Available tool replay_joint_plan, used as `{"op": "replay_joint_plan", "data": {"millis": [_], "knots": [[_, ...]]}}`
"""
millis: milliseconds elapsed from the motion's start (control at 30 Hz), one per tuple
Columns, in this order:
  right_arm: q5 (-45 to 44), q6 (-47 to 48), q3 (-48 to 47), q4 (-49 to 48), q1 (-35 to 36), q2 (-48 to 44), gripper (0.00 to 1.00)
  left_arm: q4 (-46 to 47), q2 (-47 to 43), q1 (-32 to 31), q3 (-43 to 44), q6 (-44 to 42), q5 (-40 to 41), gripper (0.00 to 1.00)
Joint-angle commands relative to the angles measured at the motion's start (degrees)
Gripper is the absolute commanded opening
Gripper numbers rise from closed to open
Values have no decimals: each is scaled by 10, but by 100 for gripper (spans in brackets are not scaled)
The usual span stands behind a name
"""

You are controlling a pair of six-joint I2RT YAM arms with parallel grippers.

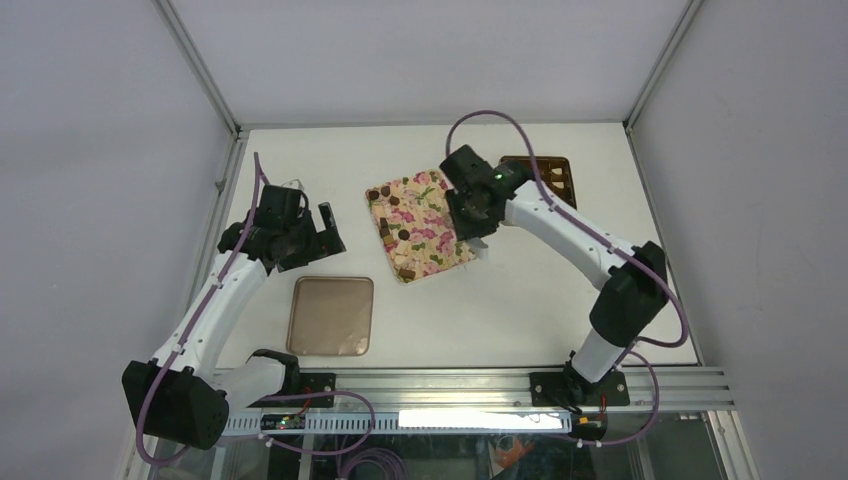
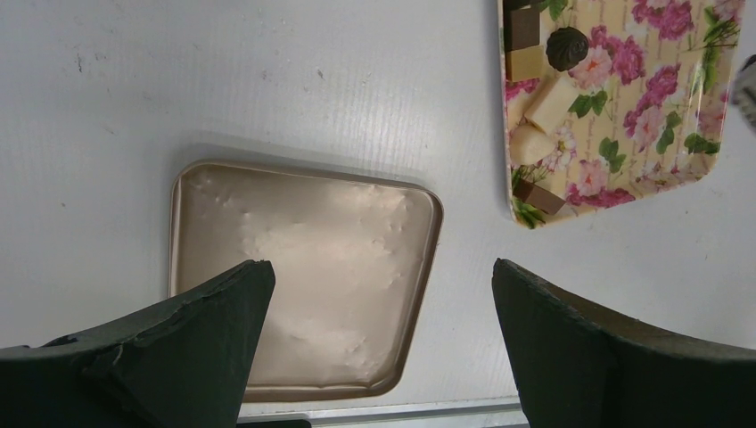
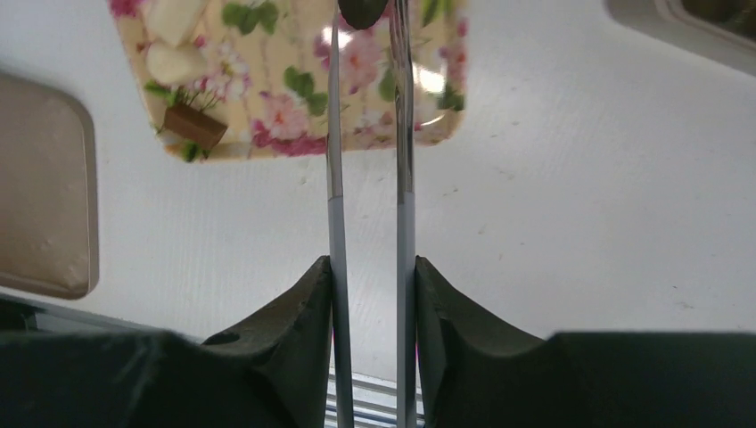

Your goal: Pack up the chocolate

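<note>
Several chocolate pieces (image 1: 403, 234) lie on a floral tray (image 1: 428, 212) at mid-table. The left wrist view shows a round dark piece (image 2: 567, 46) and a brown block (image 2: 538, 197) beside pale pieces. My right gripper (image 1: 470, 218) is shut on metal tongs (image 3: 406, 178) above the tray's right corner. A dark chocolate piece (image 3: 361, 11) sits between the tong tips at the top edge of the right wrist view. My left gripper (image 2: 383, 285) is open and empty, raised over the table just behind the tan lid (image 2: 303, 276).
The brown compartment box (image 1: 556, 180) stands at the back right, behind my right arm, with pieces in some cells. The tan lid (image 1: 331, 316) lies flat near the front left. The metal rail (image 1: 470, 385) runs along the table's near edge.
</note>
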State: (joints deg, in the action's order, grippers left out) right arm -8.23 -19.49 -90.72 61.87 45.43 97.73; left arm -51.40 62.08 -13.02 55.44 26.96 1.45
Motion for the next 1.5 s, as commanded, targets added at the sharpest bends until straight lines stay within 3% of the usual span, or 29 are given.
{"op": "replay_joint_plan", "data": {"millis": [0, 200, 400, 767, 967, 1200, 1367, 1467], "knots": [[-26, 5, -14, -2, -92, -67, 4, 19, 2, 5, 9, -2, 1, 99], [18, 16, 12, -22, -233, -81, 6, 23, 10, 5, 11, -2, -1, 99], [34, 21, 13, -44, -301, -59, 8, 25, 21, 5, 18, -6, -2, 99], [29, 25, 4, -57, -338, -4, 11, 25, 28, 5, 19, -13, 1, 99], [24, 22, 16, -77, -342, 1, 31, 26, 29, 6, 16, -15, 1, 99], [28, 24, 9, -71, -342, -4, 43, 27, 24, 6, 13, -14, 1, 99], [24, 34, 2, -59, -343, -6, 45, 27, 20, 6, 9, -13, 0, 99], [38, 33, 2, -63, -341, -35, 38, 27, 14, 7, 9, -13, 0, 99]]}}
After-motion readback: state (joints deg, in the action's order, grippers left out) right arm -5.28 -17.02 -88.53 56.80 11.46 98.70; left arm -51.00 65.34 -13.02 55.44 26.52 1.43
